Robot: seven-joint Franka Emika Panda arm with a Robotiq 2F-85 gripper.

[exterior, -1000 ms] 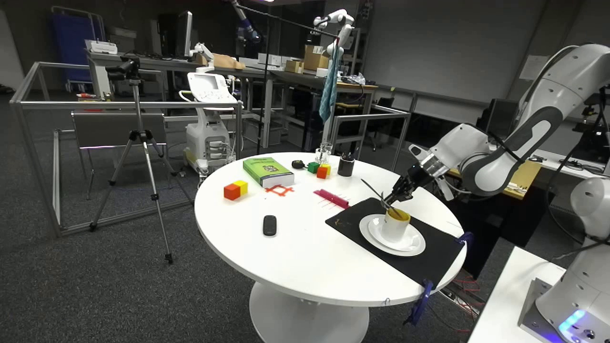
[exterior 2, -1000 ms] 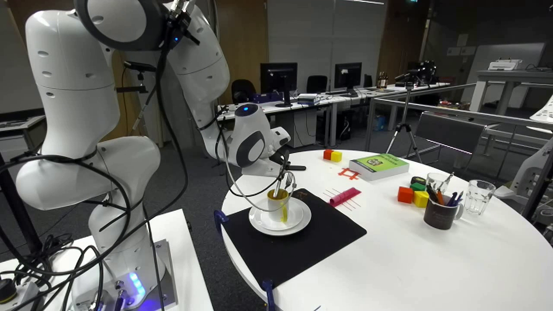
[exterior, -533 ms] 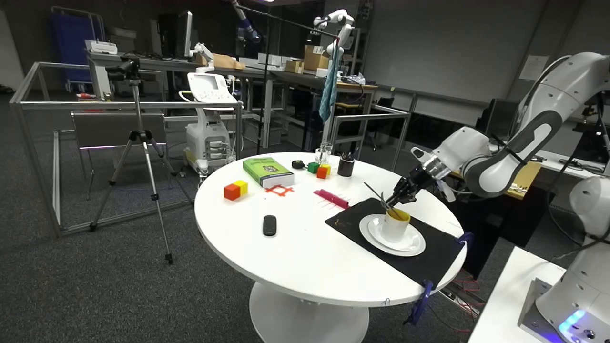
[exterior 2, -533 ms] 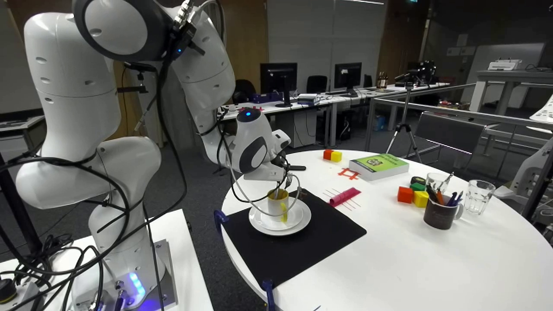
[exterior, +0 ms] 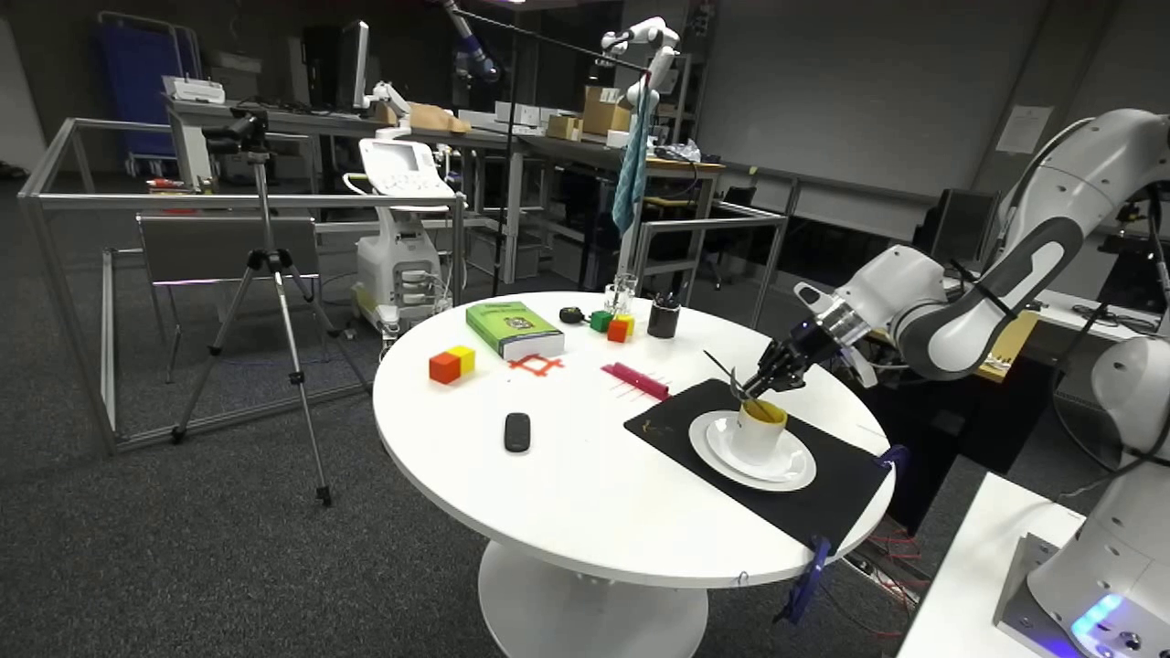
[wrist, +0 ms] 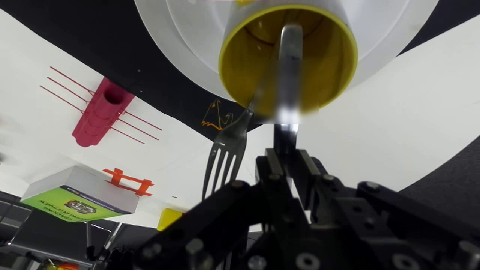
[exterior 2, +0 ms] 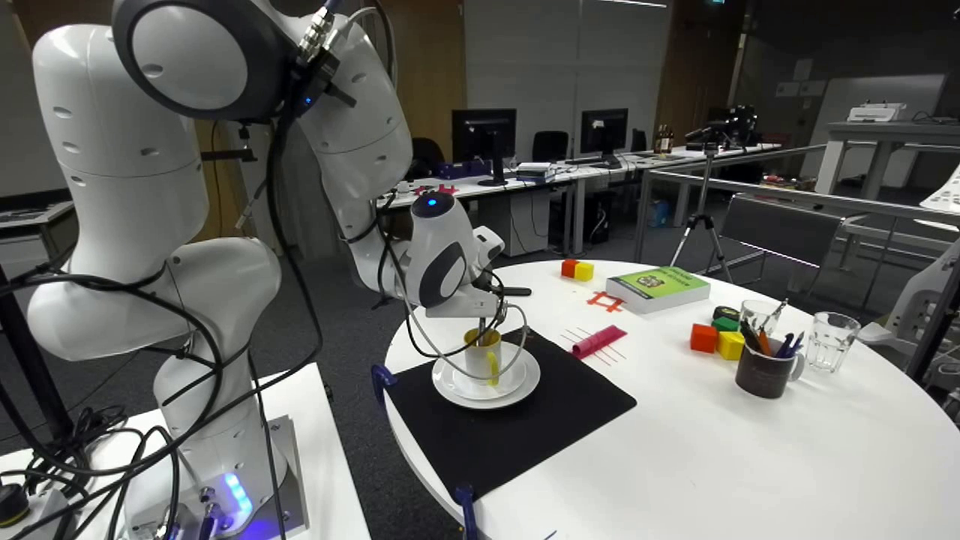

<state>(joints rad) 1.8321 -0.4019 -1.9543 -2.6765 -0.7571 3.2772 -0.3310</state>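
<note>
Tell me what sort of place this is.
Probably a robotics lab, judging by the large white jointed robot arm, the black and silver metal tripod and the boxy white console machine.

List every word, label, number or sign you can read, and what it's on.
"CRACKING": thick green-covered book, upside down in the wrist view.
"INTERVIEW": same cover; word before it unclear.
Dark cover strip: too blurred.
Orange scrawl on flat black mat: no readable word.
White paper sheet: too small.

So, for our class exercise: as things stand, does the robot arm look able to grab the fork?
Probably not right now: its jaws appear closed on a metal utensil reaching into the cup. The fork leans out nearby, tines exposed, so emptied jaws might manage.
</note>
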